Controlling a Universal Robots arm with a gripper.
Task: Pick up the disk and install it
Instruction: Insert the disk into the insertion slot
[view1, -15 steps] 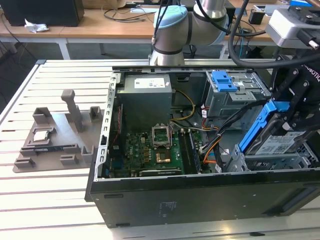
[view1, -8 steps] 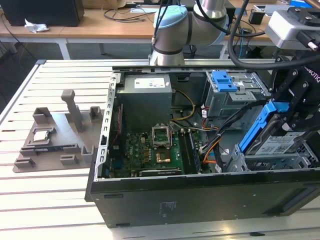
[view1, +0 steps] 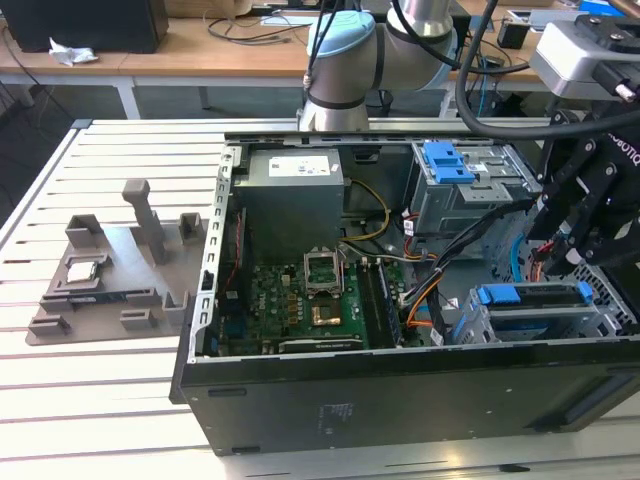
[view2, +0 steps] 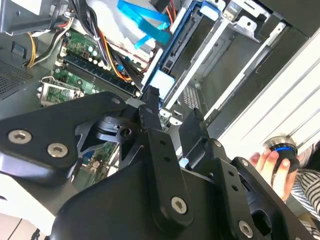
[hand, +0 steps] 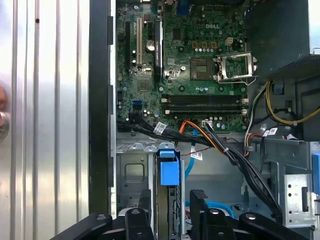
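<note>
well, in the exterior view the disk (view1: 530, 295) lies in the drive cage (view1: 470, 325) at the exterior view's right end of the open computer case (view1: 400, 400), with the gripper (view1: 565, 255) just above it. in the second wrist view the fingers (view2: 149, 107) stand apart beside its blue rail. in the first wrist view they flank the disk's blue tab (hand: 168, 172); whether they touch it i cannot tell.

Computer case (view1: 400, 395): one. Motherboard (view1: 290, 300): one. Power supply (view1: 290, 205): one. Processor socket (hand: 202, 67): one. Disk (hand: 168, 174) in blue rails: one. Separate blue bracket (view1: 448, 160): one. Grey fixture plate (view1: 110, 255): one; small chip (view1: 82, 268) on it: one. Slatted metal table (view1: 60, 400): one. Robot arm (view1: 345, 50): one. Gripper (hand: 166, 202): one; fingers (hand: 198, 200): two. Person's hand (view2: 272, 165): one.
</note>
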